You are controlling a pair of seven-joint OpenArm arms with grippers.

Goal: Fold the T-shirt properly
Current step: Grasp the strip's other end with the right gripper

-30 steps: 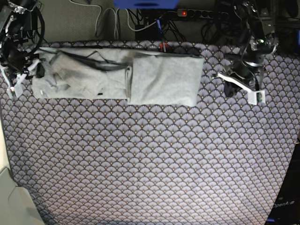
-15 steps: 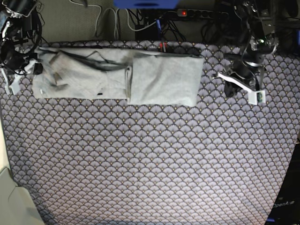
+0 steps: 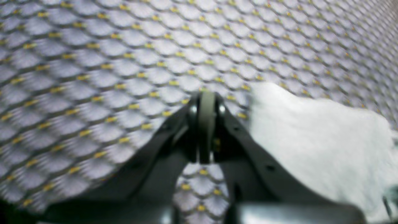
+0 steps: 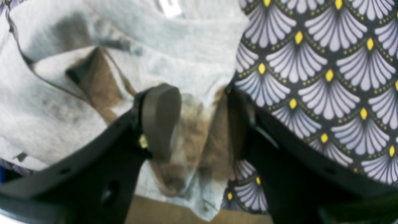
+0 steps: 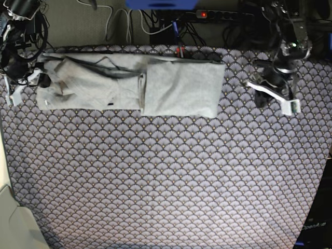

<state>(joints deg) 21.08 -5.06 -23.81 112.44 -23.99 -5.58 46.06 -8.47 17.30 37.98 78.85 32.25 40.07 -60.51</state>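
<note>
The pale grey T-shirt (image 5: 176, 88) lies along the far edge of the table as a long folded strip, its left end rumpled. My right gripper (image 5: 24, 85) sits at that left end. In the right wrist view its fingers (image 4: 160, 121) stand apart, open, with the edge of the T-shirt (image 4: 186, 40) lying between them. My left gripper (image 5: 270, 93) hovers over bare cloth to the right of the shirt, apart from it. In the left wrist view the left gripper (image 3: 206, 99) is shut with nothing in it; a pale blurred patch (image 3: 311, 140) lies to its right.
A purple-grey fan-patterned table cloth (image 5: 166, 181) covers the table. A power strip (image 5: 218, 14) and cables lie behind the far edge. The table's left edge runs close by my right gripper, and a beige surface (image 5: 10, 218) shows at bottom left.
My right gripper has shifted slightly left at the shirt's left end. The left gripper has drifted a little to the right and stays shut. The shirt has barely moved.
</note>
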